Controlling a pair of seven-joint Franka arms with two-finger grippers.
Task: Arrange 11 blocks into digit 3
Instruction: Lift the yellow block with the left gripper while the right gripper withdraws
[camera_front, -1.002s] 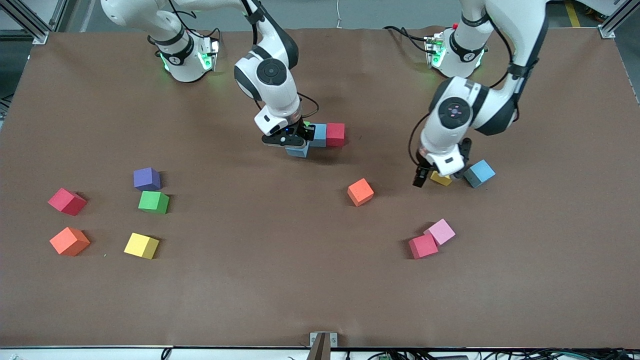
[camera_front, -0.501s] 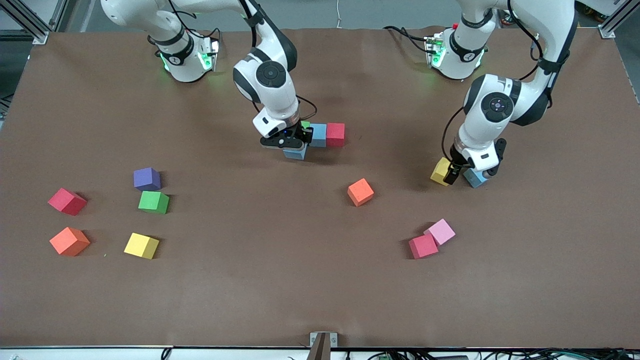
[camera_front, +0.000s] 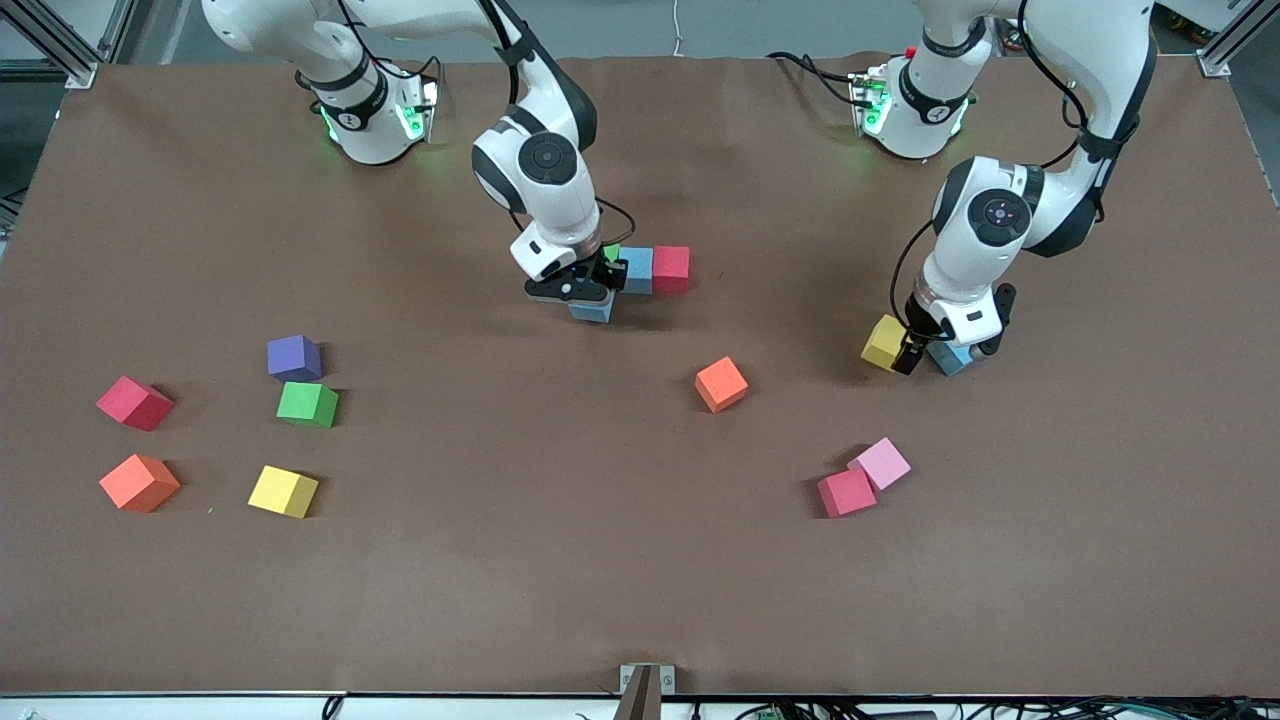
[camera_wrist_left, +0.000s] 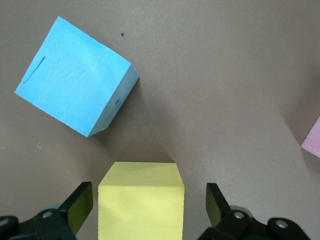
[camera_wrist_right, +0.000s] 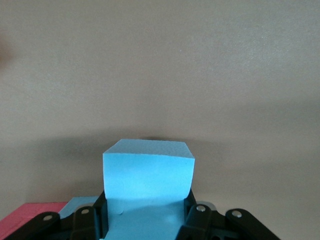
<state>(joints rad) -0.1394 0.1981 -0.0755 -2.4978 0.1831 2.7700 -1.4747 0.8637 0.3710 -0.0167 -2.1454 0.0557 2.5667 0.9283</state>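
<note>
nearest the front camera, a matte yellow foam cube (camera_front: 283, 491) and an orange foam cube (camera_front: 139, 482) sit apart toward the right arm's end of the brown paper-covered table (camera_front: 640, 580), with a wide bare strip between them and the table's near edge; toward the left arm's end a red foam cube (camera_front: 846, 493) touches a pink foam cube (camera_front: 883, 463) at a corner. farther up lie a green foam cube (camera_front: 307, 404), a dark red foam cube (camera_front: 134, 403), a purple foam cube (camera_front: 293, 357) and a lone orange cube (camera_front: 721, 384) with open room all round. the left gripper (camera_wrist_left: 150, 207) stands spread wide around a second yellow cube (camera_wrist_left: 141, 202), neither finger touching it, a tilted light blue cube (camera_wrist_left: 75, 82) just beside. farthest, the right gripper (camera_front: 592, 292) is clamped on a blue foam cube (camera_wrist_right: 147, 172), against a short row of green (camera_front: 611, 251), blue (camera_front: 636, 270) and red (camera_front: 671, 268) cubes
</note>
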